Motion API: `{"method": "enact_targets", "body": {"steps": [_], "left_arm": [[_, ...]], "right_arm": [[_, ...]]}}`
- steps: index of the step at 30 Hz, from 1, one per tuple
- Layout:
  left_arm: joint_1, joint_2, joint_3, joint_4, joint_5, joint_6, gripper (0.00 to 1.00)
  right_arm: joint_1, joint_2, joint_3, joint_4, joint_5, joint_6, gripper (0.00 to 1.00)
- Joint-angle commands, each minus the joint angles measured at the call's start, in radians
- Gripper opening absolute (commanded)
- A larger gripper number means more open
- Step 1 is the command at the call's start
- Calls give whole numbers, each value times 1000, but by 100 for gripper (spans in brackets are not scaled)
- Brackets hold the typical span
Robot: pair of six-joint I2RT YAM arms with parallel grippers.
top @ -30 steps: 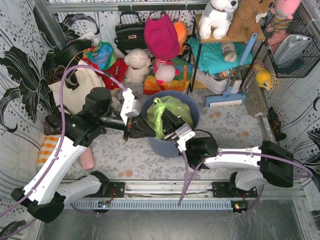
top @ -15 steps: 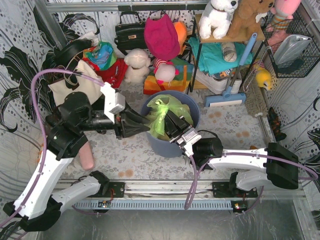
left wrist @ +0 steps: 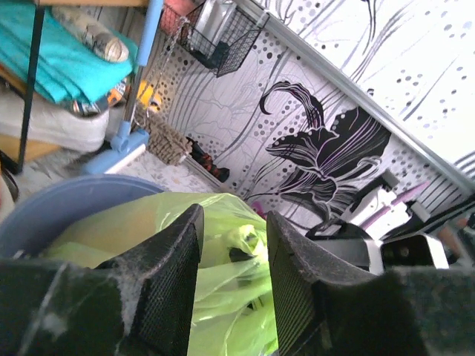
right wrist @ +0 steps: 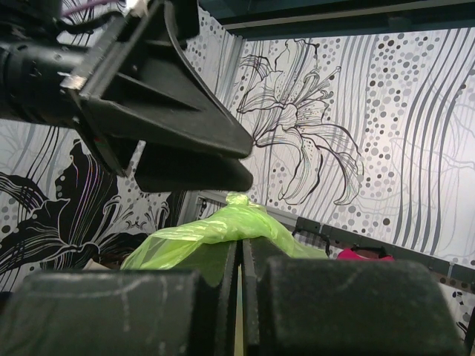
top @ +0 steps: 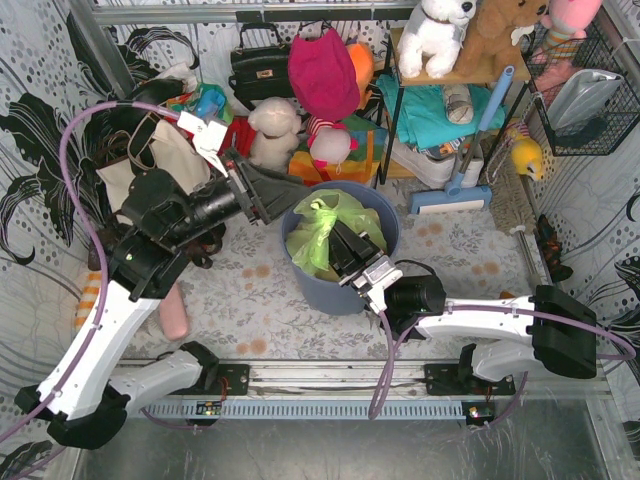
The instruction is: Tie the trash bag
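Observation:
The trash bag point(top: 318, 222), thin light-green plastic, sits bunched in the blue-grey bin point(top: 392, 228). My right gripper point(top: 337, 238) reaches in from the near right and is shut on a fold of the bag's top. In the right wrist view the jaws point(right wrist: 239, 248) are pressed together with green plastic point(right wrist: 223, 226) pinched between them. My left gripper point(top: 297, 198) hovers over the bin's far-left rim, open and empty. In the left wrist view its fingers point(left wrist: 234, 226) frame the bag point(left wrist: 226, 256) below without touching it. The brown paper is not visible.
A cream tote bag point(top: 150, 175) stands at the left. Plush toys point(top: 272, 130), a black handbag point(top: 258, 62) and a shelf with cloths point(top: 430, 110) crowd the back. A blue-handled squeegee point(top: 455, 190) leans right of the bin. A wire basket point(top: 585, 95) hangs at the far right.
My left gripper has swung from the bin's left side up and back to its far-left rim. The right gripper keeps its hold and has hardly moved.

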Motion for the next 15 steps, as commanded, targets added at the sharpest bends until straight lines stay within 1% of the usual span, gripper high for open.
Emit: {"method": "enact_targets", "body": {"steps": [1, 4, 9, 12, 15], "left_arm": [[3, 0, -24, 63, -59, -214, 49], [3, 7, -29, 23, -55, -225, 49], [4, 19, -15, 26, -5, -225, 48], [3, 28, -6, 27, 21, -209, 45], [3, 42, -4, 6, 46, -179, 45]], "right_arm": [[-4, 7, 26, 92, 2, 4, 0], [-4, 11, 24, 94, 5, 4, 0], [-3, 15, 26, 98, 8, 1, 0], [-4, 16, 30, 93, 9, -1, 0], [-3, 22, 38, 91, 23, -3, 0]]}}
